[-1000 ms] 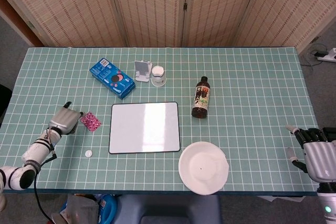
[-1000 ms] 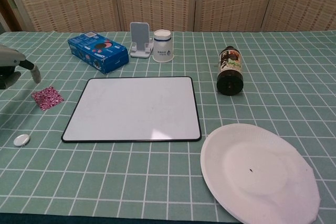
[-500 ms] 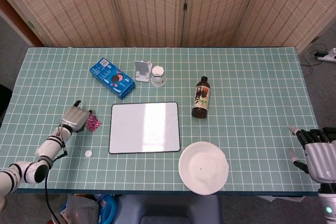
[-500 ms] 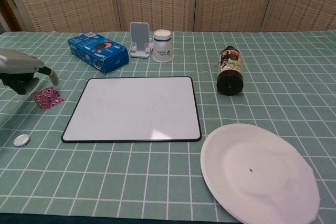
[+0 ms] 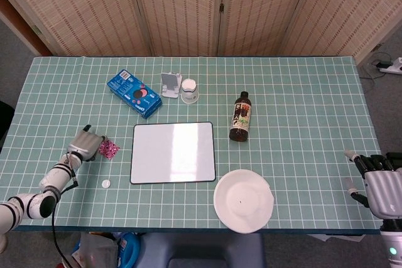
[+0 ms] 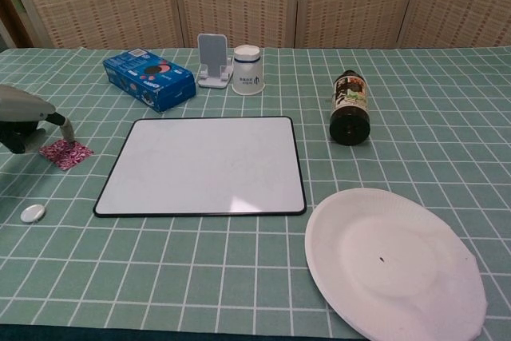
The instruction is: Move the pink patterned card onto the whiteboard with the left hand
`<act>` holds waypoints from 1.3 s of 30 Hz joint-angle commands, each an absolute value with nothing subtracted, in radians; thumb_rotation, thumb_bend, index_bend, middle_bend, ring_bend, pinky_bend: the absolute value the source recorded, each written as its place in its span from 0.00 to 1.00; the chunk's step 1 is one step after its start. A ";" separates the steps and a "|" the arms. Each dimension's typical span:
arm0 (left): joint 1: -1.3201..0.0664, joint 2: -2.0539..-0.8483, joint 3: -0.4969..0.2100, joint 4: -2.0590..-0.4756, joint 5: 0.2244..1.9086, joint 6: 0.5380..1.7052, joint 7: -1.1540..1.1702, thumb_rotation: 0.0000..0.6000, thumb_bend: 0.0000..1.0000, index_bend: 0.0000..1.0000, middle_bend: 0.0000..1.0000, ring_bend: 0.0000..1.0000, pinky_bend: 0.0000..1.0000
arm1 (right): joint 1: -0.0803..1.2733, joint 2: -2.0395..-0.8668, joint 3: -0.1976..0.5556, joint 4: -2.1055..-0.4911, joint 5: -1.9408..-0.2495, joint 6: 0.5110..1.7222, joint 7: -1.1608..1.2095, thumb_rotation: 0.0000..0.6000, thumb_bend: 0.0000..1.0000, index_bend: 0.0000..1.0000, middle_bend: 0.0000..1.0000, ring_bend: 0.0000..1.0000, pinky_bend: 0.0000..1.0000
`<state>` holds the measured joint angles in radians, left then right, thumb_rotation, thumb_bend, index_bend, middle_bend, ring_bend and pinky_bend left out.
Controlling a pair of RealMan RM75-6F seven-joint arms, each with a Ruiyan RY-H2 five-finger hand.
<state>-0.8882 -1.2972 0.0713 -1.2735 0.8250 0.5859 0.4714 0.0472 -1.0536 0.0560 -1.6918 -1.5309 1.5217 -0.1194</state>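
The pink patterned card (image 5: pixel 111 149) (image 6: pixel 70 153) lies flat on the green checked cloth, a short way left of the whiteboard (image 5: pixel 173 152) (image 6: pixel 204 165). My left hand (image 5: pixel 88 142) (image 6: pixel 28 117) is low over the card's left part, with one finger (image 6: pixel 67 128) reaching down to the card's top edge. The card still rests on the cloth, and part of it is hidden under the hand. My right hand (image 5: pixel 377 186) hangs by the table's right front corner, fingers apart and holding nothing; the chest view does not show it.
A small white disc (image 5: pixel 107 184) (image 6: pixel 33 212) lies in front of the card. A blue box (image 5: pixel 134 93), a phone stand (image 5: pixel 168 83) and a white cup (image 5: pixel 189 90) stand behind the whiteboard. A dark bottle (image 5: pixel 239 116) and a white plate (image 5: pixel 243 200) are to its right.
My left hand moved right from beside the card to over it, then sank lower and drew slightly back. The card and the right hand have not moved.
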 commanded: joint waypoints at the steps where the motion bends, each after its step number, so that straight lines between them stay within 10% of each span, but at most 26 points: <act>1: -0.895 -1.275 0.089 -1.304 0.799 0.592 0.494 1.00 0.82 0.22 0.97 1.00 0.00 | 0.048 -1.054 0.056 -1.691 -1.532 1.522 -0.119 1.00 0.37 0.22 0.34 0.33 0.22; 9: -0.856 -1.241 0.068 -1.376 0.880 0.739 0.466 1.00 0.75 0.20 0.89 0.94 0.00 | 0.047 -1.055 0.057 -1.689 -1.537 1.526 -0.114 1.00 0.37 0.22 0.34 0.33 0.22; 16: -0.783 -1.270 0.048 -1.330 1.161 0.910 0.307 1.00 0.33 0.19 0.70 0.69 0.00 | 0.045 -1.053 0.056 -1.689 -1.535 1.528 -0.114 1.00 0.37 0.22 0.34 0.33 0.22; 19: -0.763 -1.293 0.048 -1.285 1.250 0.955 0.238 1.00 0.28 0.19 0.50 0.49 0.00 | 0.044 -1.053 0.056 -1.690 -1.538 1.531 -0.114 1.00 0.37 0.22 0.34 0.33 0.22; 23: -0.746 -1.318 0.048 -1.226 1.360 1.010 0.126 1.00 0.26 0.16 0.14 0.15 0.27 | 0.041 -1.051 0.056 -1.692 -1.539 1.536 -0.117 1.00 0.37 0.22 0.34 0.33 0.22; 26: -0.742 -1.329 0.060 -1.181 1.430 1.032 0.047 1.00 0.26 0.15 0.02 0.03 0.08 | 0.039 -1.051 0.055 -1.693 -1.540 1.538 -0.118 1.00 0.37 0.22 0.34 0.33 0.22; 39: -0.740 -1.368 0.090 -1.056 1.516 0.964 -0.020 1.00 0.25 0.28 0.00 0.00 0.00 | 0.043 -1.053 0.057 -1.690 -1.544 1.535 -0.116 1.00 0.37 0.22 0.34 0.33 0.22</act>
<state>-0.7428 -1.3633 0.0892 -1.0636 1.5197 0.9764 -0.0180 0.0428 -1.0532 0.0572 -1.6900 -1.5439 1.5351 -0.1156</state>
